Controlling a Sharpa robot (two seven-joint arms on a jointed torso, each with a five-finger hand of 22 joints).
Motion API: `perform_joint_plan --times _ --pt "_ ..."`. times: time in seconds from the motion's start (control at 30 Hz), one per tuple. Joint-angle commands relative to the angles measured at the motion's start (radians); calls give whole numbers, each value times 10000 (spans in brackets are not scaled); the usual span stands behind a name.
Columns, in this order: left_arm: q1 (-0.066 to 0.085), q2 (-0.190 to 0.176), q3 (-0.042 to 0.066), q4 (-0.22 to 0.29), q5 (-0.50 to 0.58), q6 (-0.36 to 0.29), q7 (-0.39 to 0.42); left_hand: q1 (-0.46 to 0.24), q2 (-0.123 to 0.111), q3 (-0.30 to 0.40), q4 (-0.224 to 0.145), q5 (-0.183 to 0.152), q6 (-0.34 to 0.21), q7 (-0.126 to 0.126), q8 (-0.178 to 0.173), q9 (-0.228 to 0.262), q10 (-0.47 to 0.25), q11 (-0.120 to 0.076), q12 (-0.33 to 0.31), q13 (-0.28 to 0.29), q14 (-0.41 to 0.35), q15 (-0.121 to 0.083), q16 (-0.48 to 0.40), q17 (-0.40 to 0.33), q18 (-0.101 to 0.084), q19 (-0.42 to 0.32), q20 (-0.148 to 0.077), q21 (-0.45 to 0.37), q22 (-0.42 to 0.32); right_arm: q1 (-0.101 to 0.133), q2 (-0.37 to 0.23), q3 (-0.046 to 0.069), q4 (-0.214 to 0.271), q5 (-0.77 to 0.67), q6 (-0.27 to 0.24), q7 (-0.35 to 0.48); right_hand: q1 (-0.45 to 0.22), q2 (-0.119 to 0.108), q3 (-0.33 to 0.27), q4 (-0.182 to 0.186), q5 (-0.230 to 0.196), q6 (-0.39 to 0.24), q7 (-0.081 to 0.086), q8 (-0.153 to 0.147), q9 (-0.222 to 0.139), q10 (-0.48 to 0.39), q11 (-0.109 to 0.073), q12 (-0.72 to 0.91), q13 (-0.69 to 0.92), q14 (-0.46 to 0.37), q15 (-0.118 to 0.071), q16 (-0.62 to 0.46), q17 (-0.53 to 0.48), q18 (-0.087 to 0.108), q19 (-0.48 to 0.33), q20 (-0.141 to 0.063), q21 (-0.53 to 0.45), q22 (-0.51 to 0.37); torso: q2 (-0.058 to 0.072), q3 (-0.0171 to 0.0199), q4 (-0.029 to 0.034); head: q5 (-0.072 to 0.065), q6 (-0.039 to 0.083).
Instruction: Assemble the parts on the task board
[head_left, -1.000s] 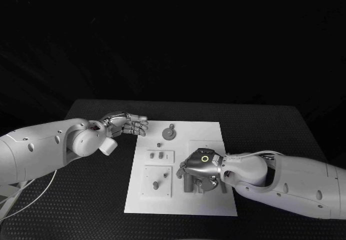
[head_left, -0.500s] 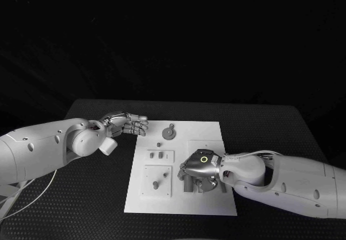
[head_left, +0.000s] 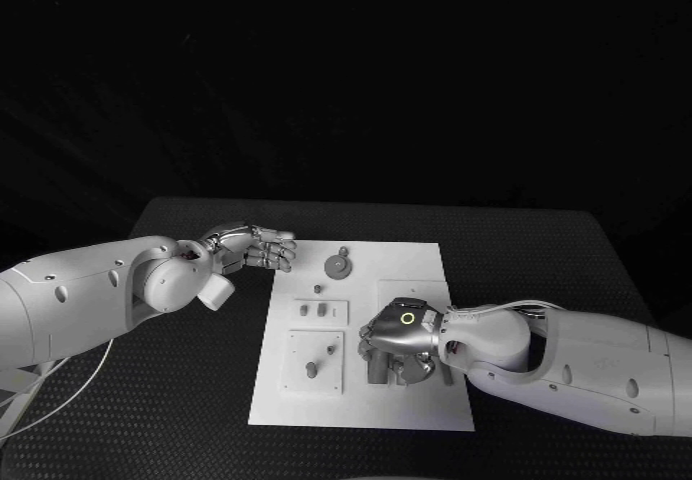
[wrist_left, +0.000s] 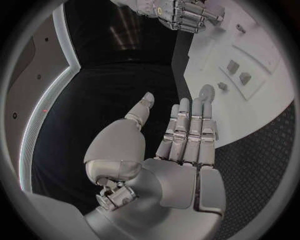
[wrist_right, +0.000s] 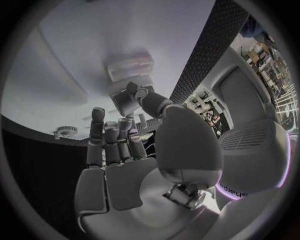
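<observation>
The white task board (head_left: 404, 265) lies mid-table. A grey gear (head_left: 338, 265) stands near its far edge, and small grey parts (head_left: 316, 311) sit in its left recesses. My right hand (head_left: 397, 345) is bent down over the board's near right area. Its thumb (wrist_right: 147, 97) and a finger are part open above a pale grey block part (wrist_right: 124, 103) on the board (wrist_right: 81, 55). My left hand (head_left: 257, 247) hovers at the board's far left corner, fingers straight and together, holding nothing. The left wrist view looks past its fingers (wrist_left: 187, 130) to the gear (wrist_left: 206, 92) and my right hand (wrist_left: 181, 12).
Black table (head_left: 548, 260) surrounds the board on every side. A raised rectangular block (wrist_right: 130, 67) stands on the board just beyond the right thumb. Two small pieces (wrist_left: 239, 72) sit in a recessed panel near the gear.
My right hand has shifted slightly left and away over the board's near right area. The left hand has stayed put.
</observation>
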Motion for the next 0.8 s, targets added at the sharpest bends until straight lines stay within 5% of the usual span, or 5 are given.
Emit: perform_joint_plan --times 0.03,0.3,0.8 --pt "5 12 4 19 3 158 57 -95 12 12 -13 -3 -69 -12 -38 6 -15 -35 5 11 22 15 -53 16 63 -13 -33 23 -5 -34 -19 -25 -17 -48 -107 26 -252 272 -40 78 -17 301 169 104 63 93 -17 71 -55 98 -8 226 -23 134 105 -15 60 121 -1 2 -2 4 6" --pt "5 11 2 15 3 159 52 -97 12 11 -13 -4 -70 -12 -38 6 -15 -35 5 11 22 15 -54 17 63 -13 -33 23 -5 -34 -72 -24 -30 132 -575 84 -313 459 35 31 -19 412 167 118 56 141 -45 113 -126 168 -33 233 -40 134 171 -66 81 104 1 1 0 8 22" --pt "5 0 -1 16 3 196 39 -103 11 8 -14 -3 -73 -11 -39 7 -18 -34 3 12 20 15 -56 19 63 -15 -33 22 -5 -31 -279 -23 115 537 -698 341 -411 749 97 6 -19 453 175 86 30 153 -70 149 -209 228 -68 244 -43 134 231 -111 109 96 2 3 -3 43 43"
